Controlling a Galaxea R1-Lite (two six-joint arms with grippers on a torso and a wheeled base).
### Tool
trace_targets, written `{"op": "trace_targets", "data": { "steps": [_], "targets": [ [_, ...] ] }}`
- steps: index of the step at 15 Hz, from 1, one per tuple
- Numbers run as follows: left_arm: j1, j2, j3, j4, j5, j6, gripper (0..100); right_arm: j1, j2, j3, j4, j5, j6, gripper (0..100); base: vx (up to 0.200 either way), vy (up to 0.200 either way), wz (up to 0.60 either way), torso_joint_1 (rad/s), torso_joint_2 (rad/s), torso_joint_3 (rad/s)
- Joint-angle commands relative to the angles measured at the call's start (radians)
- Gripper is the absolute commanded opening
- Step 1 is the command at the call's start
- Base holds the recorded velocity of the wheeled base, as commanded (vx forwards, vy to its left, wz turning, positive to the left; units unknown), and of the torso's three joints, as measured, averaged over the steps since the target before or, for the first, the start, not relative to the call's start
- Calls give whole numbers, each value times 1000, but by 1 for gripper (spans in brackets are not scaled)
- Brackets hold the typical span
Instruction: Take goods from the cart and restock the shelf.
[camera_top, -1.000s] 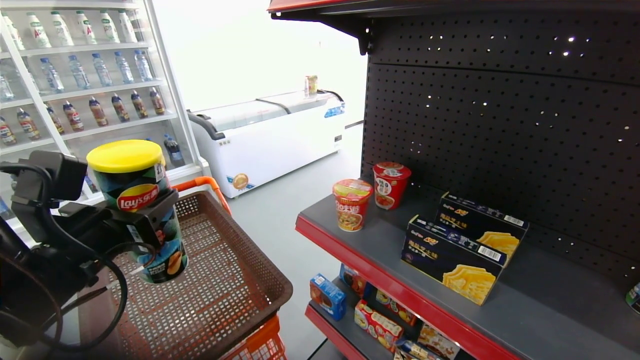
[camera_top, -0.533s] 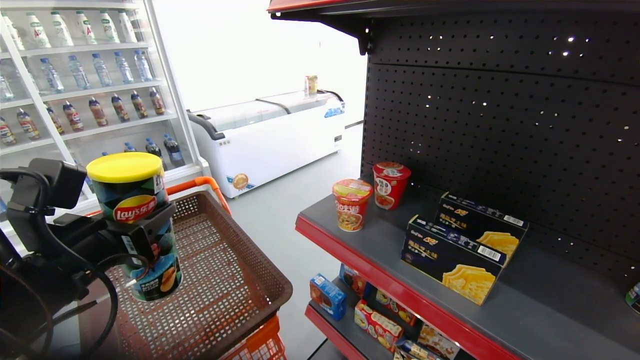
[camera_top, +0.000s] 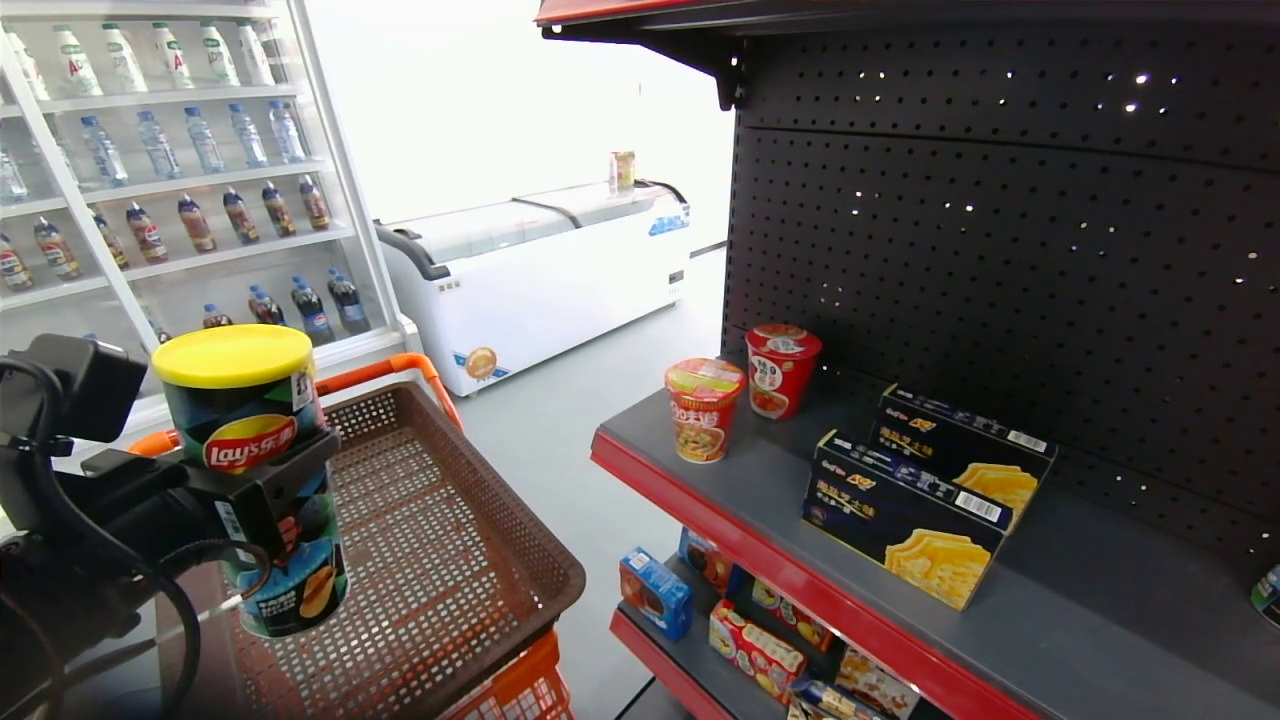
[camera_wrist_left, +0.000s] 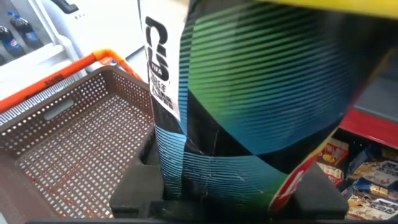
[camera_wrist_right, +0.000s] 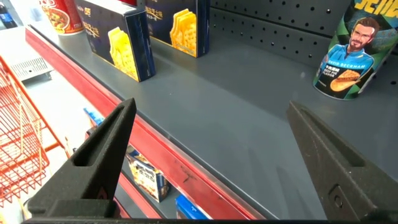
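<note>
I have the left jaws clamped on one chip can, which is upright with its yellow lid on top. It hangs well off the left end of the shelf, above the brown cart basket. The cart has one orange handle on the basket's far rim, and one orange basket sits under the brown one.

My right jaws are spread wide with nothing between them, hovering over the shelf's front edge toward its right end. A second chip can stands upright at the back of the shelf there, apart from the jaws. That makes two chip cans: one in my grip and one on the shelf.

The shelf also carries two cup noodles at its left end. One cup stands near the front edge and the other cup stands just behind it, by the pegboard. Two dark boxes sit mid-shelf, the front box just ahead of the rear box. I cannot tell whether they touch.

Below the shelf, a lower shelf holds one blue box at its left end and a row of coloured packets I cannot count. Past the shelf's left end stand one white chest freezer and one glass-fronted cooler with rows of bottles.
</note>
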Motion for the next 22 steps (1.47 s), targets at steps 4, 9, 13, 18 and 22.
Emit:
{"op": "trace_targets", "data": {
  "steps": [4,9,13,18,22],
  "targets": [
    [-6,0,1,1,-5,3,0,0,0,0,0,4,-1,100,0,0,-450,3,-1,3],
    [-9,7,3,1,-5,3,0,0,0,0,0,4,-1,100,0,0,-600,-1,4,2],
    [-9,20,1,0,-5,3,0,0,0,0,0,4,-1,100,0,0,-600,1,2,2],
    [-9,20,1,1,-5,3,0,0,0,0,0,4,-1,100,0,0,-600,2,1,2],
    [-9,17,-20,-3,-3,6,0,0,0,0,0,4,-1,100,0,0,-150,2,2,-2]
  ]
}}
